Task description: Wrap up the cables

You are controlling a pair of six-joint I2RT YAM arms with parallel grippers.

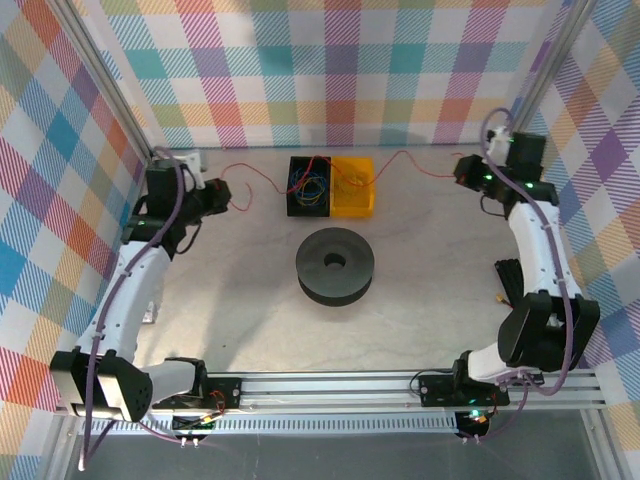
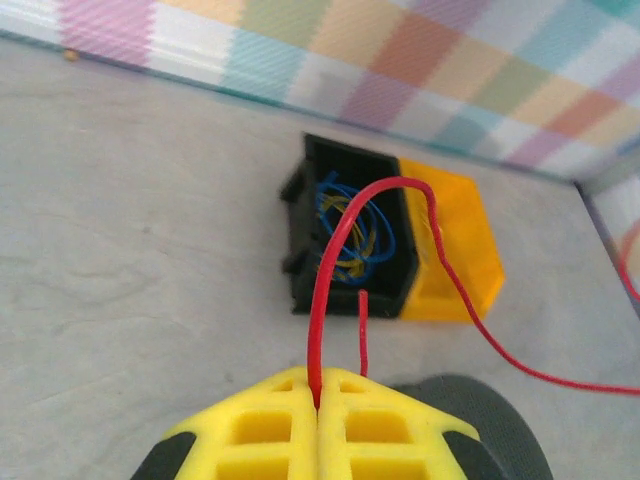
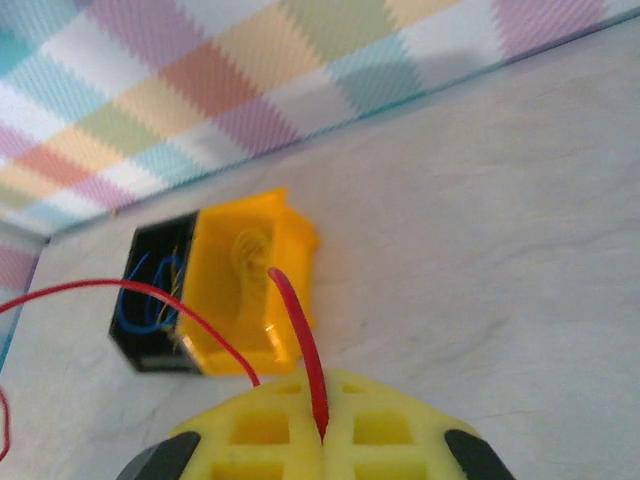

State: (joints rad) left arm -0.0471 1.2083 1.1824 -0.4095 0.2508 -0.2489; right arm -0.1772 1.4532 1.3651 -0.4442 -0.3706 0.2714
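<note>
While both of my arms reach toward the far side of the table [image 1: 430,250], each gripper is pressed together on the red-orange wire [image 2: 315,330], one near each end of it. My left gripper [image 1: 228,197] sits at the far left, just left of the two bins. In its wrist view the yellow fingers [image 2: 265,430] meet with no gap, and the wire rises from the seam between them. It climbs, arcs over the black bin [image 2: 300,240] and drops away to the right across the table. A short red stub stands just beside that strand, above the fingertips. My right gripper [image 1: 464,172] is at the far right, close to the checked wall. Its fingers [image 3: 385,430] are likewise closed tight, with the wire pinched in the seam and sticking up toward the yellow bin [image 1: 353,208]. A second red strand curves off to the left in front of both bins. From above, the wire stretches loosely between my two grippers, sagging and bending along the back of the table and passing over the bins. The bins stand touching, black on the left and yellow on the right. Thin blue and yellow wires [image 2: 355,225] lie coiled in the black one. The black round spool [image 1: 310,262] lies flat on the table nearer to my bases, apart from the bins, and the wire does not touch it.
</note>
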